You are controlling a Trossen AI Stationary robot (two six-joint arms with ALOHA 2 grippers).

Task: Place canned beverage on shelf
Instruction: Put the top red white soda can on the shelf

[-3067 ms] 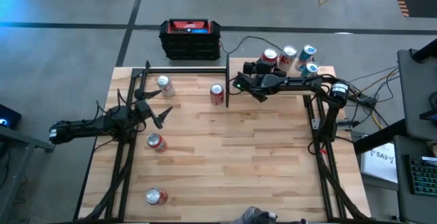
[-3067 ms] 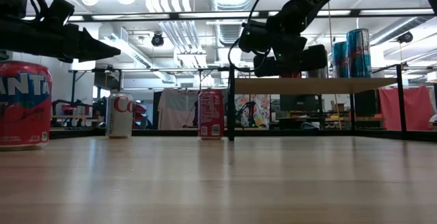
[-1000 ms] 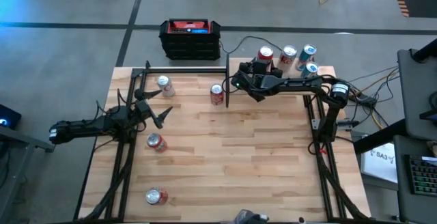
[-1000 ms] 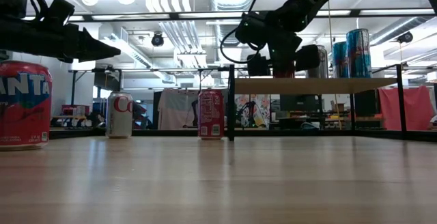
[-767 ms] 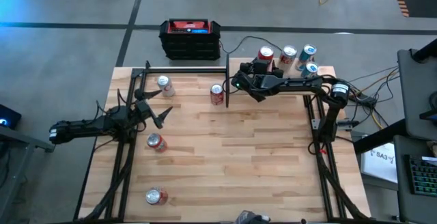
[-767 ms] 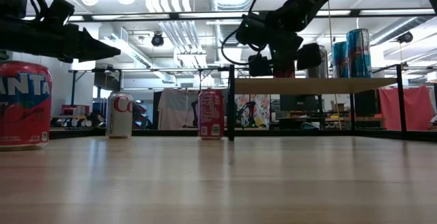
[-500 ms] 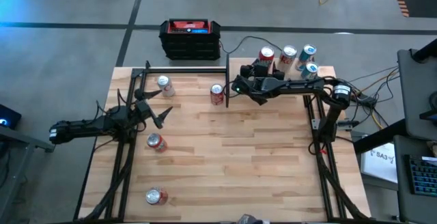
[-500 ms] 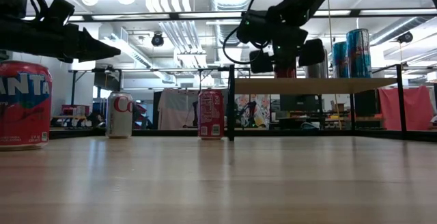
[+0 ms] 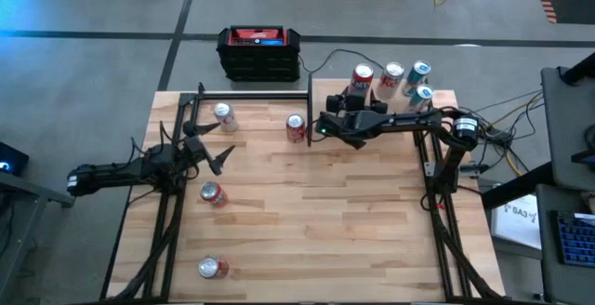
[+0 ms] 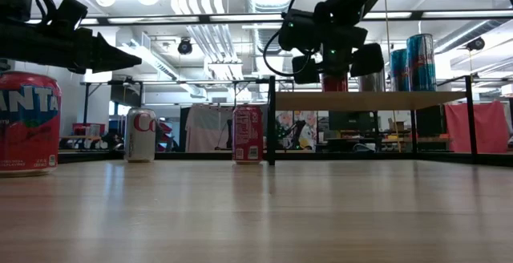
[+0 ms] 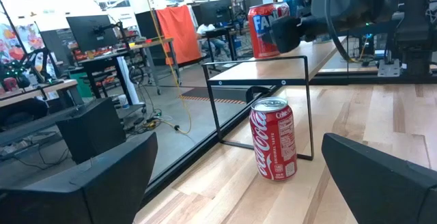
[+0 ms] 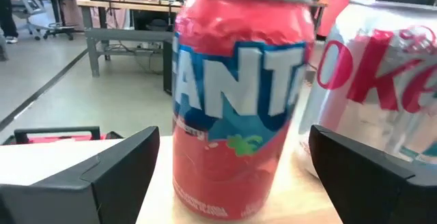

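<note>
R gripper (image 9: 348,96) over the shelf (image 9: 437,96), jaws wide, nothing held. Red Fanta can (image 12: 239,101) stands upright on the shelf board directly ahead of the fingers (image 12: 89,176), between their tips but apart from both; in high view the same can (image 9: 362,77) sits just beyond the gripper. Silver Coke can (image 12: 382,80) beside it, on the far side from the shelf's edge post. Two blue cans (image 9: 421,80) further along the shelf.

L gripper (image 9: 212,145) off to the table's L side, jaws wide, empty. Red Coke can (image 11: 274,139) stands on the table ahead of it, near the shelf post.
</note>
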